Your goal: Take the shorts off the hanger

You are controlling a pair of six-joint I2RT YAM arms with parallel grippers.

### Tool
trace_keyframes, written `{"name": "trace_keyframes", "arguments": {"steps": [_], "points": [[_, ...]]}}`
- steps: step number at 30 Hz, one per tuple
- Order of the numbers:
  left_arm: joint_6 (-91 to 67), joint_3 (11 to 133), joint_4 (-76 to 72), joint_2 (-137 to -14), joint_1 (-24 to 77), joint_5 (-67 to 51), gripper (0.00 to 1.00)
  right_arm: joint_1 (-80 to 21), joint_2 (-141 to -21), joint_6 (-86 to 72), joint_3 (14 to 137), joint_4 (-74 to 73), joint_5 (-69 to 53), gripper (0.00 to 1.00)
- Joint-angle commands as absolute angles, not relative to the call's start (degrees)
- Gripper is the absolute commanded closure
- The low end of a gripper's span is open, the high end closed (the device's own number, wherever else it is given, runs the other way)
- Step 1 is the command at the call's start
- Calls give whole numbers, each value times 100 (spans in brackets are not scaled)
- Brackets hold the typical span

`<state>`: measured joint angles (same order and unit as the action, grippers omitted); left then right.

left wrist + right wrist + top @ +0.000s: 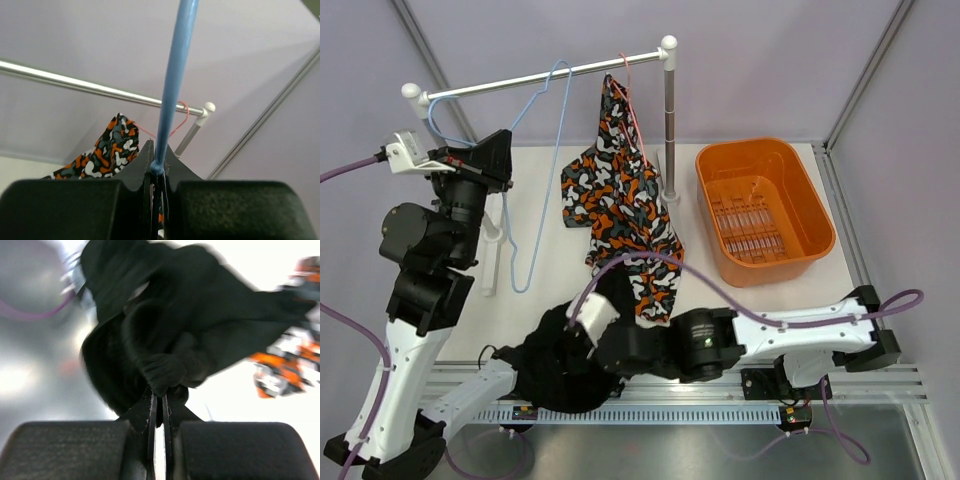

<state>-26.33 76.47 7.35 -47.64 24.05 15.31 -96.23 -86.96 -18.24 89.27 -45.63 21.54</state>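
Rail [540, 78] is set along the far edge, from far-left corner to approx. centre. Tub [705, 165] is placed at far-right corner, right of the rail's post [669, 120]. One pair of shorts [615, 190] is hung at the rail's right end, draped twd. the middle of the counter [770, 300]. A hanger [558, 105] is held in the left gripper, left of it. The 2nd pair [555, 365] is held up by the right gripper over near edge, left of centre.

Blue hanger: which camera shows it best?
The top external view: nearly the whole blue hanger shows there, from its hook to its bottom corner. The left wrist view shows only one stretch of its wire, pinched between the left fingers. The right wrist view shows none of it, but black shorts and part of the camouflage pair.
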Motion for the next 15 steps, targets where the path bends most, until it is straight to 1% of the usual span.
{"name": "trace_keyframes", "arguments": {"steps": [1,2,4,5,6,7,9,10,11,12,13,14,15], "points": [[-2566,7718,1168,-4869,2382,1820,100,-9230,-7841,-2196,9982,-5333,4093,100],[-2566,7656,1256,-4860,2382,1776,100,-8924,-7648,-2293,10184,-5605,4322,100],[-2593,7385,1467,-4782,2382,1679,100,-8632,-7437,-2224,10747,-5721,4902,100],[-2593,7261,1503,-4738,2391,1661,100,-8500,-7253,-2067,10958,-5730,5122,100],[-2601,7129,1520,-4685,2382,1644,100,-8325,-7155,-1900,11325,-5626,5707,100],[-2602,7006,1538,-4563,2382,1635,100,-8245,-7067,-1646,11460,-5434,6026,100],[-2593,6707,1617,-4448,2382,1617,100,-8165,-6786,-550,11593,-4329,6667,100],[-2575,6636,1635,-4334,2382,1600,100,-8148,-6646,142,11445,-3532,7184,100],[-2575,6497,1652,-4290,2382,1565,100,-8147,-6323,1916,11165,-1288,7329,100],[-2566,6434,1678,-4254,2382,1469,100,-8130,-6171,2812,10570,-48,7365,100],[-2566,6390,1687,-4202,2382,1389,100,-8078,-6083,4083,10425,1052,7226,100],[-2575,6337,1696,-4175,2382,1328,100,-7990,-6047,4383,10406,1907,7146,100],[-2593,6267,1731,-4175,2382,1240,100,-7850,-6064,4534,10554,2003,7050,100]]}}
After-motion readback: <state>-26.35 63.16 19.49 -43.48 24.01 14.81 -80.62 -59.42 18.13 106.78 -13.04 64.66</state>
